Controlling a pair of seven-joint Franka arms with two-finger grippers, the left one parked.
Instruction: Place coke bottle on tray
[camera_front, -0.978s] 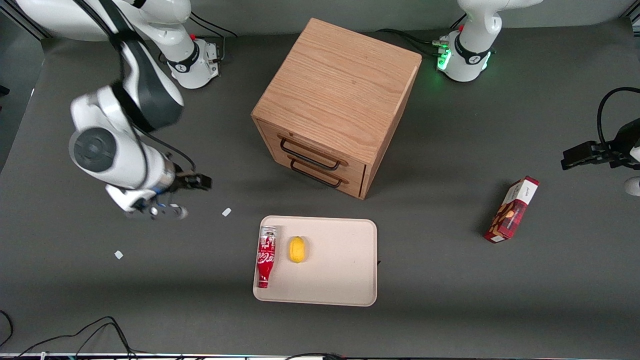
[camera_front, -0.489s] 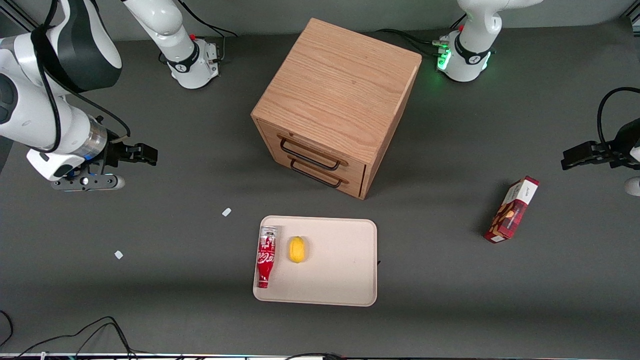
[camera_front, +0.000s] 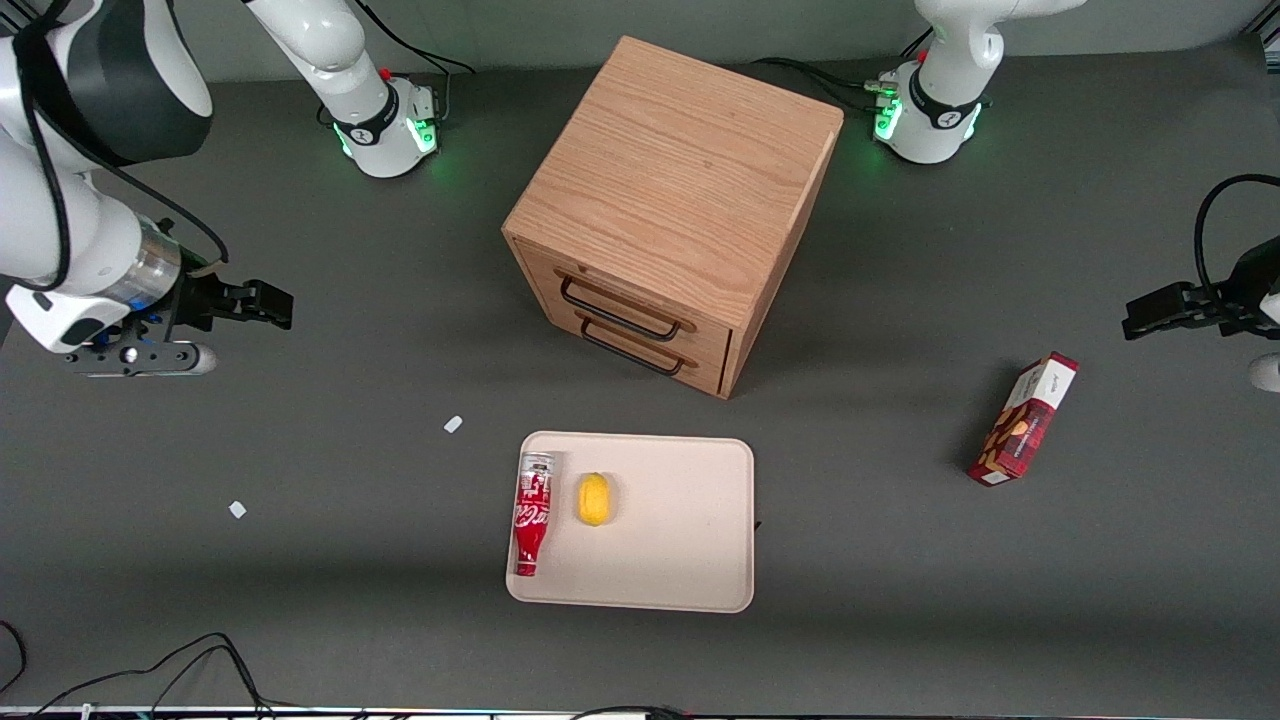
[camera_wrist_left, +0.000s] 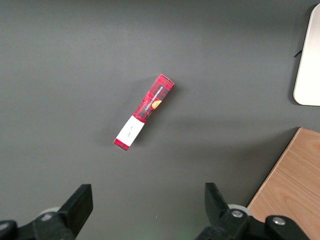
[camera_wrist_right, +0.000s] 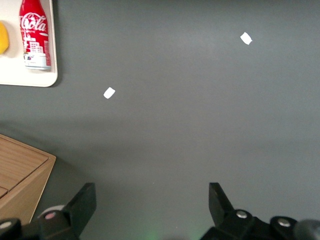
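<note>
Coke bottle (camera_front: 531, 515): lay flat on the tray (camera_front: 680, 540), along the tray's left edge in the lower middle of the front view, silver base toward the cabinet (camera_front: 672, 205), red cap toward the camera, just beside a yellow fruit (camera_front: 594, 498). Placement judged complete. Gripper (camera_front: 268, 305): at the left edge of the front view, well apart from the tray, fingers spread wide over bare table, holding nothing. Step in hand, as judged: retreat; done well, it called for keeping the arm high and clear of the tray so the round bottle was not nudged into a roll. Snack box (camera_front: 1022, 418): toward the parked arm's end, untouched. Two white scraps (camera_front: 453, 424) lay on the table (camera_front: 900, 600).
</note>
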